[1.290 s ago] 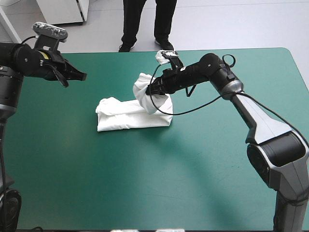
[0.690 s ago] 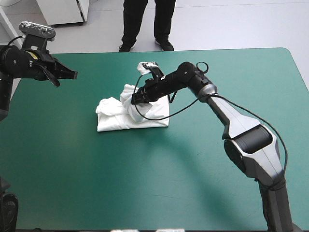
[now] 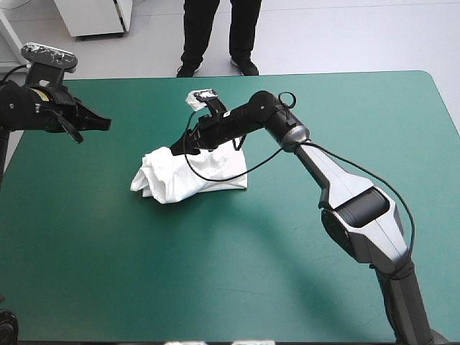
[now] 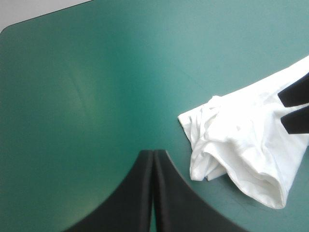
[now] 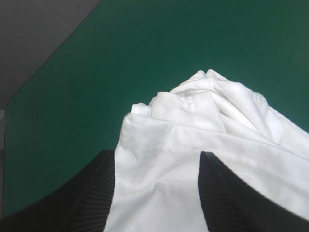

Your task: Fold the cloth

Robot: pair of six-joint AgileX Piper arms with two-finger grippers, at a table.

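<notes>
Teal-green cover [image 3: 215, 273], smooth, with white T-shirt [image 3: 194, 176] bundle on it.

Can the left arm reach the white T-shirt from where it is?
Probably yes. Only bare teal-green cover lies between the shut left hand and the T-shirt; the right hand sits open over its other end.

The T-shirt [image 4: 241, 145] ran past the left wrist view's edge, which cut off the right gripper [image 4: 285, 108] behind its tips.

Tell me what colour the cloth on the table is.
Plain white; the T-shirt shows best in the right wrist view.
</notes>
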